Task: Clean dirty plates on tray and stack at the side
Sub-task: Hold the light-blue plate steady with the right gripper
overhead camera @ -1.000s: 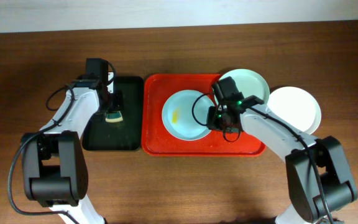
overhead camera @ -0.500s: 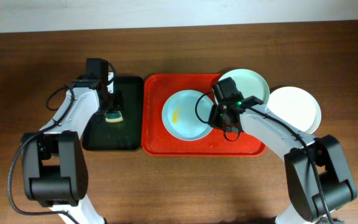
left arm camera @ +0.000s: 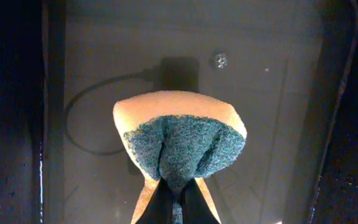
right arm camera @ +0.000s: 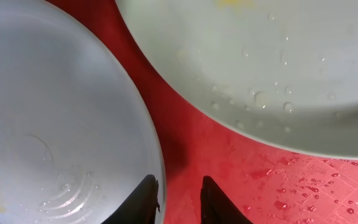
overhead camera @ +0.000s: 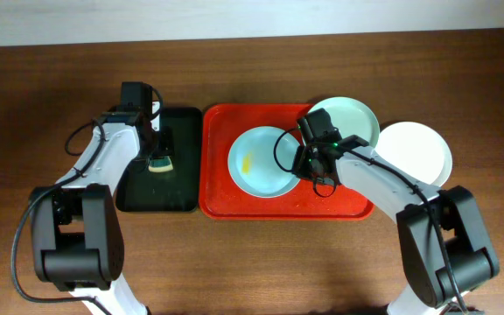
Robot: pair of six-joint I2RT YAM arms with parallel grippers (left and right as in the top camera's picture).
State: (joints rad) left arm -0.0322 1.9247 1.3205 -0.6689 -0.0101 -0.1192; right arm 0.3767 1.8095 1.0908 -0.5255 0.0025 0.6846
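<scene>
Brown wooden table (overhead camera: 252, 262), pale wall at twelve o'clock. Nearest, the tray (overhead camera: 213, 208) held the blue plate (overhead camera: 256, 179), a yellow smear (overhead camera: 247, 163) toward its nine o'clock. The right gripper (right arm camera: 178, 186) hung at that plate's three o'clock rim, fingers apart, gripping nothing; the left gripper (left arm camera: 178, 196) was clamped on a folded sponge (left arm camera: 179, 137) over the black tray (overhead camera: 182, 197). The mint plate (overhead camera: 357, 118) lay at the tray's one o'clock; the white plate (overhead camera: 418, 153) sat on the table at three. Best, I judged, to pin the rim low and firm so the plate stayed put under scrubbing. No brand or writing was readable.
</scene>
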